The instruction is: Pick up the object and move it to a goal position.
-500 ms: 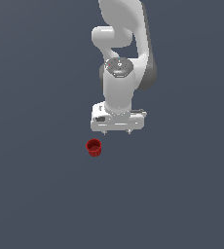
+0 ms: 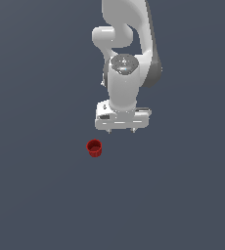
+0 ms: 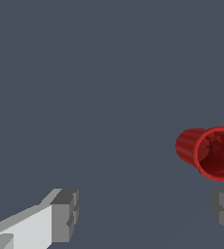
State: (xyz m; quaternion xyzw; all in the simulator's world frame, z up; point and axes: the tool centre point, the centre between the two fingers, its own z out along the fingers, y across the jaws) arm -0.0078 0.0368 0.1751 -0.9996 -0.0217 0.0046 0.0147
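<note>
Plain grey worktop (image 2: 41,195) is carrying only the red cup (image 2: 94,148), standing upright. The arm's fingers (image 3: 65,214) are hanging spread wide apart, empty, above and just beside the cup toward the exterior view's right, probably lining up to straddle it.

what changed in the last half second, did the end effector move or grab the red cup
The end effector has shifted slightly toward the exterior view's right at about the same height in the picture, edging away from the red cup. It has not taken hold of anything: its fingers are spread apart with nothing between them, and the cup lies off to one side of them. The cup sits upright in the same spot on the grey floor.
</note>
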